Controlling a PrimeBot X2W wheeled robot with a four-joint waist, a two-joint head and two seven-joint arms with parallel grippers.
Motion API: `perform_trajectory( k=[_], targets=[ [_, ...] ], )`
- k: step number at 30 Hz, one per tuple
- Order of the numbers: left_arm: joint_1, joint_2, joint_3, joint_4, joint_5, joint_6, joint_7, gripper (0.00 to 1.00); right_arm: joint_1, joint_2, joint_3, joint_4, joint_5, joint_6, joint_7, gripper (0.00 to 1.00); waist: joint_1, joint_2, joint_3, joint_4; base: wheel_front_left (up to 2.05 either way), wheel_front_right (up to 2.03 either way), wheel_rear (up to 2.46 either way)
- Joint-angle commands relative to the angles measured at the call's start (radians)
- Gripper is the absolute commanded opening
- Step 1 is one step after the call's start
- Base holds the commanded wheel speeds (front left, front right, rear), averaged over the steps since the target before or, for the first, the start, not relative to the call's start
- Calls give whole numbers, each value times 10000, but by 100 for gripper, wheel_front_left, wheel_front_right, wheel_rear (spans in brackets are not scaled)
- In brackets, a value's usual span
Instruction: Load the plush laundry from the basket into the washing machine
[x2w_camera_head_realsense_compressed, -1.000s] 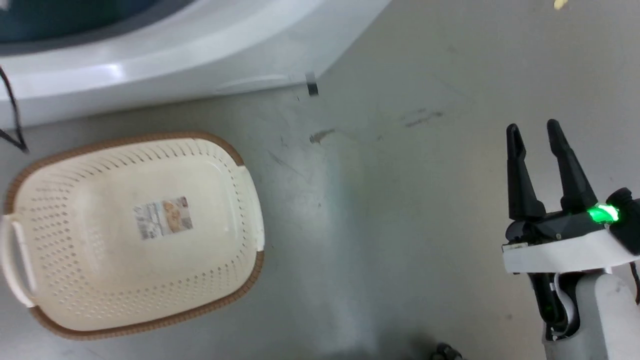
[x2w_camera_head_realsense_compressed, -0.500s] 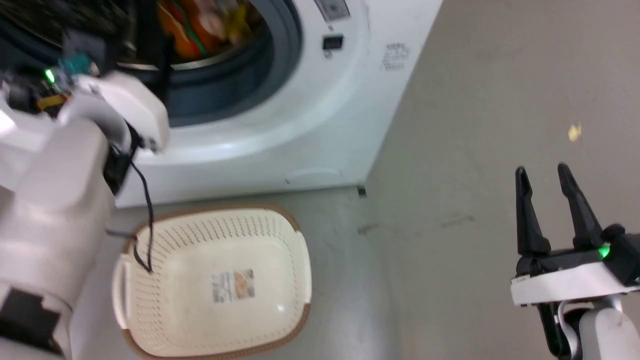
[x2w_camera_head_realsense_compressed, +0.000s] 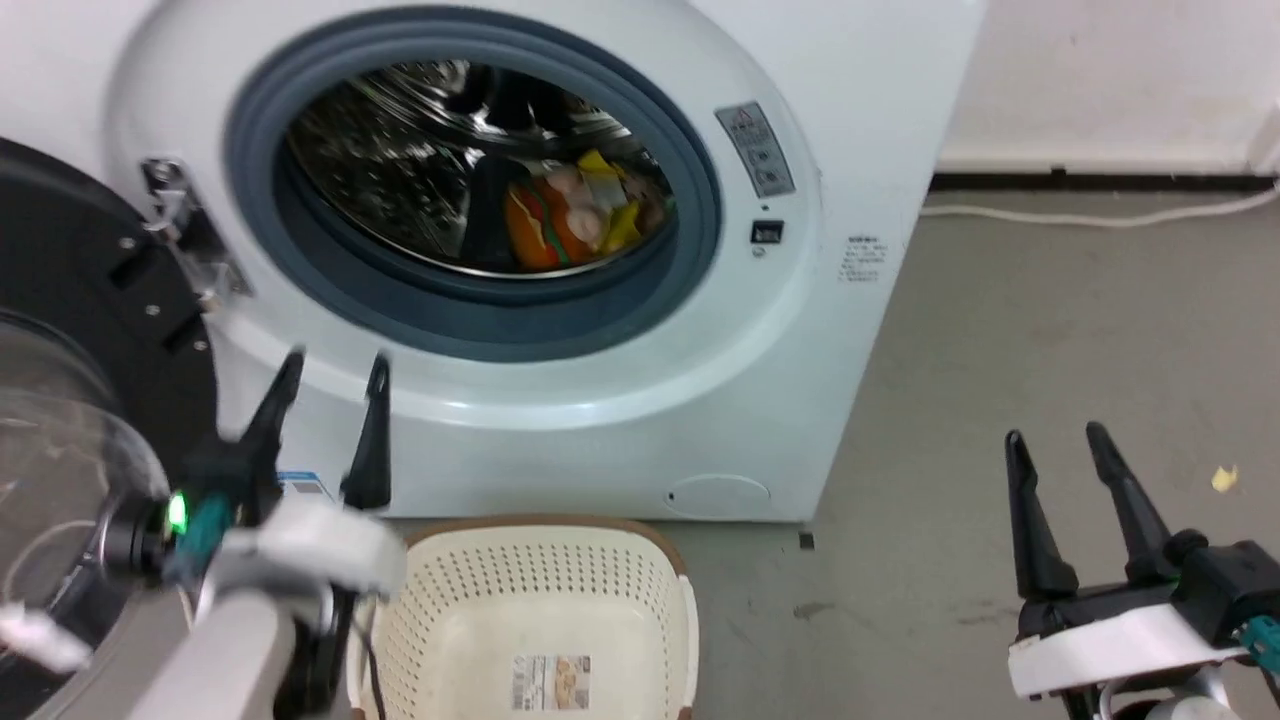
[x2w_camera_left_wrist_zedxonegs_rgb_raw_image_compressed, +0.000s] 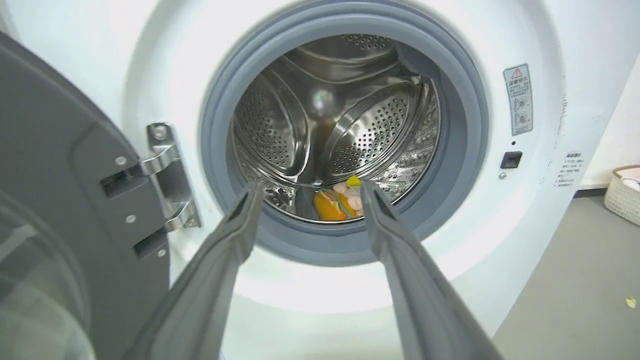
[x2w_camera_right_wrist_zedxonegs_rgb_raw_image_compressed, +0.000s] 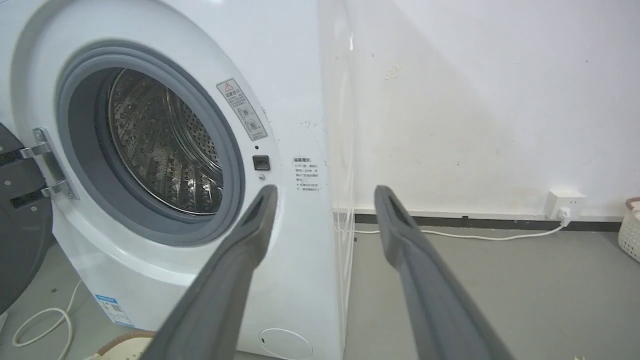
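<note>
head view has the basket (x2w_camera_head_realsense_compressed: 560, 570) before the washing machine (x2w_camera_head_realsense_compressed: 850, 330), plush laundry (x2w_camera_head_realsense_compressed: 560, 220) low in its drum (x2w_camera_head_realsense_compressed: 400, 170); right wrist view adds a wall socket (x2w_camera_right_wrist_zedxonegs_rgb_raw_image_compressed: 565, 204). left hand (x2w_camera_head_realsense_compressed: 335, 358) and right hand (x2w_camera_head_realsense_compressed: 1055, 432) both spread.

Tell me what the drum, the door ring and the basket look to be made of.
Drum: polished steel, by its mirror-like reflections and punched holes.
Door ring: probably rubber, matte grey; it looks dull and smooth.
Basket: cream moulded plastic, slightly glossy, with rows of holes and a brown rim.
</note>
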Motion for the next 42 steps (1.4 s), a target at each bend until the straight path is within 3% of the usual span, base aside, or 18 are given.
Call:
perform_trajectory(
  k=[1,6,12,21,33,34,42],
  targets=[
    [646,-67,256,-488,121,232,-49,100,216,11,18,-18,5,-9,-42,100,4,0,-371,237,0,0,0],
    [2667,-581,998,-1875,488,606,-50,100,665,11,30,-66,157,-9,-42,100,4,0,-586,356,0,0,0],
    [3969,-1300,1342,-2166,1049,193,-50,100,1122,11,101,-40,240,-9,-42,100,4,0,-754,446,0,0,0],
    [4527,-1910,1418,-1733,1876,-146,-51,100,1400,11,293,82,324,-9,-42,100,4,0,-855,341,0,0,0],
    [4534,-2247,1837,-1528,2382,-440,-51,100,1417,11,382,154,434,-9,-42,100,4,0,-864,280,0,0,0],
    [4415,-2213,1822,-1543,2352,-435,3,0,1268,0,368,124,374,-2,4,0,4,0,-864,277,0,0,0],
    [4392,-2267,1896,-1587,2455,-485,93,0,1246,0,367,98,315,0,92,0,4,0,-861,278,0,0,0]
  ],
)
